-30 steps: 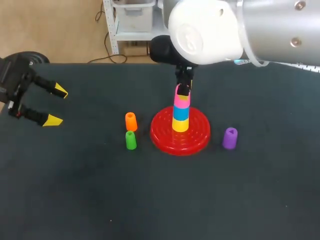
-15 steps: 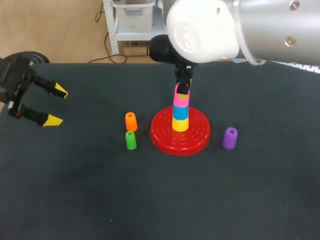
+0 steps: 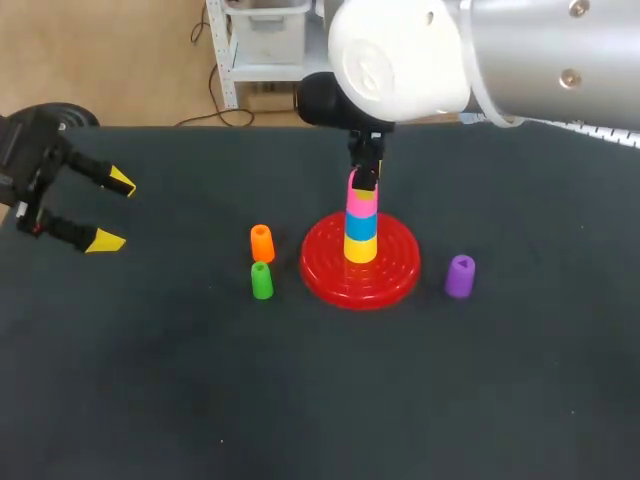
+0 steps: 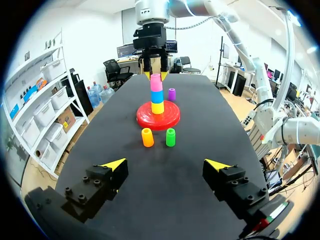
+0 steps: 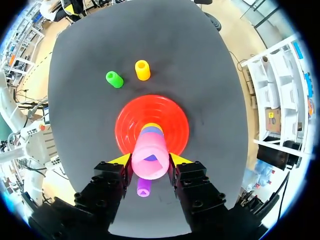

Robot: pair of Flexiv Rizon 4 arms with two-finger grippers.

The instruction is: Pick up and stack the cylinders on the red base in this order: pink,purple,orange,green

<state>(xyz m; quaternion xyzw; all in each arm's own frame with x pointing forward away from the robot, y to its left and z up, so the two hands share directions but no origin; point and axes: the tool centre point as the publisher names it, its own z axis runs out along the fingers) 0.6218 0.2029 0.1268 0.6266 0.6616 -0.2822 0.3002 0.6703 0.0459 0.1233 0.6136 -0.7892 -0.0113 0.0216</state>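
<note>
the table (image 3: 200, 400) has a dark, matt covering, faintly grainy like felt or fine cloth. the red base (image 3: 392, 278) is glossy moulded plastic, ribbed in concentric rings that catch the light. the pink cylinder (image 3: 362, 203), orange cylinder (image 3: 262, 243), green cylinder (image 3: 262, 281) and purple cylinder (image 3: 460, 276) look like smooth plastic with a soft sheen. the right arm (image 3: 560, 70) shows brushed silver metal and a shiny white shell. the left gripper (image 3: 112, 211) and right gripper (image 5: 150, 161) have matt black bodies with bolts, and flat yellow tips.

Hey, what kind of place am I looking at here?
Probably a robot test bench: a dark table, an open left claw, and the right claw gripping the pink cylinder atop a stack on a red base.
</note>
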